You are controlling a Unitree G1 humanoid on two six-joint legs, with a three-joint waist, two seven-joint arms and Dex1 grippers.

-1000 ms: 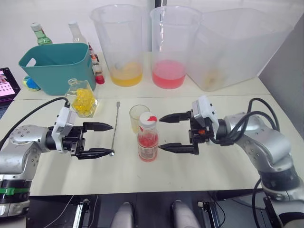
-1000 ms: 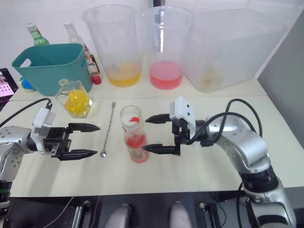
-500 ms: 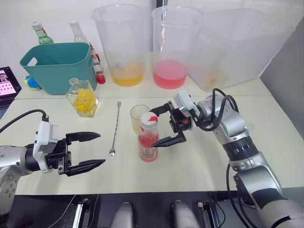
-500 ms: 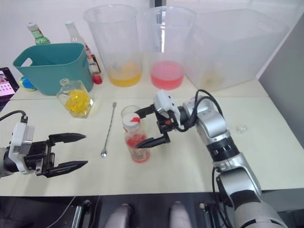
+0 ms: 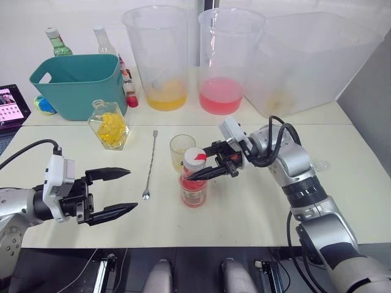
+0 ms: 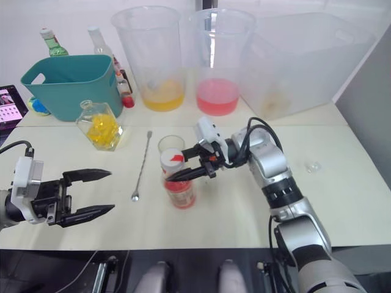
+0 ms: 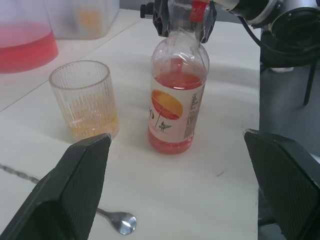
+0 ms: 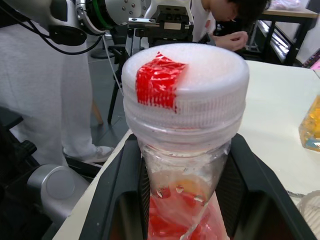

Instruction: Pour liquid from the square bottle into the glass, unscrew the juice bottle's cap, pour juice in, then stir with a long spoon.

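Head views, change: the right pincer, spread wide beside the juice bottle a second ago, has been brought in and narrowed around the neck just under the cap.
Head views, left pincer: spread, empty, drawn back toward the near edge, well apart from the spoon.
Head views, task things: the glass is placed just behind the juice bottle; the square bottle is set upright near the teal bin.
Left wrist view: the glass is seen with a shallow yellow layer at its base; the juice bottle stands upright beside it, pink-red juice to below the shoulder, the cap still on and gripped from both sides; the spoon bowl lies on the tabletop nearby.
Right wrist view: the cap sits between the two black fingers, which flank the neck; actual contact cannot be told.
Meaning for task: the first pour is judged done; unscrewing is judged about to start, with the bottle body unheld, so it may spin or tip.
Surface: pale, matte tabletop, dry around the bottle.
Room: two large beakers and a clear tub at the back; a seated person at another table behind.
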